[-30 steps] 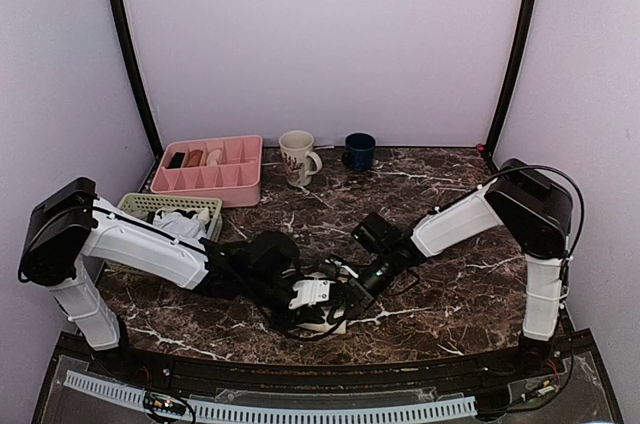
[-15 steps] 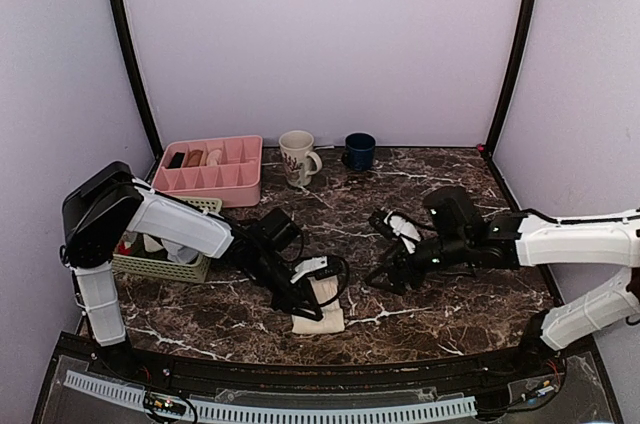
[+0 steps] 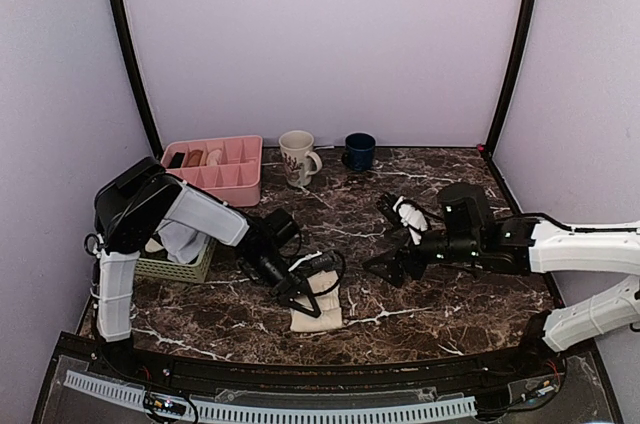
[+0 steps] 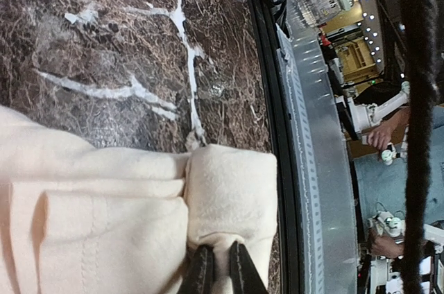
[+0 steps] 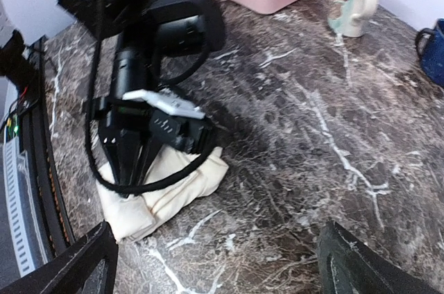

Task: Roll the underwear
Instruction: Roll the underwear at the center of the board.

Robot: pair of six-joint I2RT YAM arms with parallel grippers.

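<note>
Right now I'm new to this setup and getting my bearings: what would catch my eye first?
The cream underwear, partly rolled, lies near the front edge of the table, with the left pincer pinching its rolled end. The right pincer hangs open to its right, off the cloth. A pink tray stands back left.

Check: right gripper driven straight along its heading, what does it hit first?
Likely the marble table just short of the underwear: the right gripper, open, angles down toward it. If it skims above, the left gripper pinching that cloth comes next. Depth is unclear.
</note>
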